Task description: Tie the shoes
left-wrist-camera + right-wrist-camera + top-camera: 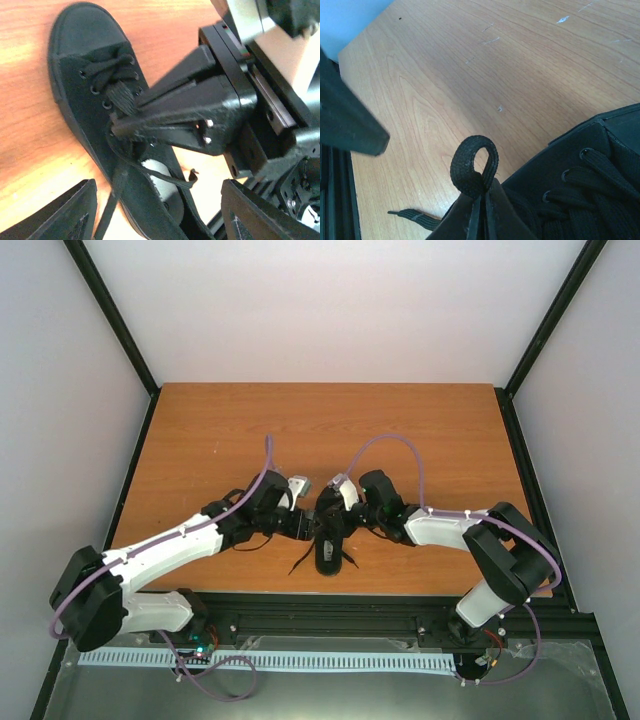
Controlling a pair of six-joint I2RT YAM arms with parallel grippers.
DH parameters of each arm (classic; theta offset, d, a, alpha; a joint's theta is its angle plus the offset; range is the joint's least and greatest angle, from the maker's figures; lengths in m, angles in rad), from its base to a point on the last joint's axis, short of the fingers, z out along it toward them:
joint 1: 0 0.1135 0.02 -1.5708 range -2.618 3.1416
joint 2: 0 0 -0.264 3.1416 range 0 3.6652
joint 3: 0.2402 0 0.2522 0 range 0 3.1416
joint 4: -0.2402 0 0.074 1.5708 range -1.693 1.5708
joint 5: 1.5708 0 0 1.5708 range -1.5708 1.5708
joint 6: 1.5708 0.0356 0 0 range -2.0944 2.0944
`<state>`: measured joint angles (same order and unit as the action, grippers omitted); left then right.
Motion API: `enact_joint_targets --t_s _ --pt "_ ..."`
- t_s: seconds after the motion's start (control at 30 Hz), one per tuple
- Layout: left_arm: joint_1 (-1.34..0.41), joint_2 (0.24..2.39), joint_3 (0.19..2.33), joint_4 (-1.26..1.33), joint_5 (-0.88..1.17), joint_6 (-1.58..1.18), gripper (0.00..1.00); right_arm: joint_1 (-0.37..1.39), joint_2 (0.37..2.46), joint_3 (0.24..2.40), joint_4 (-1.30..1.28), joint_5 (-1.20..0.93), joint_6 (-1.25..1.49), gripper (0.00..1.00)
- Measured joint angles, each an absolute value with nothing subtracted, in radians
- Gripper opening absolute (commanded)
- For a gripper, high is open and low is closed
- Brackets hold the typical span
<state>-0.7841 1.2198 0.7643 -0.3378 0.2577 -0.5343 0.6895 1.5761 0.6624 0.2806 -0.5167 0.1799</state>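
The shoe [328,552] lay at lower centre of the top view. The right gripper [481,197] pinched a lace loop [470,162], while the left gripper [159,186] gaped wide, holding nothing. This looked like bow-forming, and the left would next need the loose lace end [412,216].

The left arm [165,545] and right arm [440,527] had white shells and black joints. A purple cable [268,455] ran along each.
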Motion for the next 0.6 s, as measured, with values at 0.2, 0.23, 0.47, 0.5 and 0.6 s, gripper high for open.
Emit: enact_joint_targets --t_s 0.2,0.23,0.47,0.5,0.6 --pt "-0.701 1.225 0.731 -0.207 0.255 -0.553 0.53 0.69 1.573 0.658 0.283 -0.521 0.171 0.03" --pt "-0.693 1.23 0.731 -0.187 0.255 -0.56 0.52 0.69 1.573 0.657 0.284 -0.524 0.169 0.03" --pt "-0.673 1.308 0.732 -0.078 0.277 -0.59 0.42 0.69 1.573 0.657 0.287 -0.537 0.162 0.03" --pt "-0.673 1.319 0.733 -0.073 0.282 -0.593 0.41 0.69 1.573 0.657 0.287 -0.537 0.162 0.03" --pt "-0.672 1.349 0.737 -0.063 0.296 -0.6 0.37 0.69 1.573 0.657 0.287 -0.539 0.162 0.03"
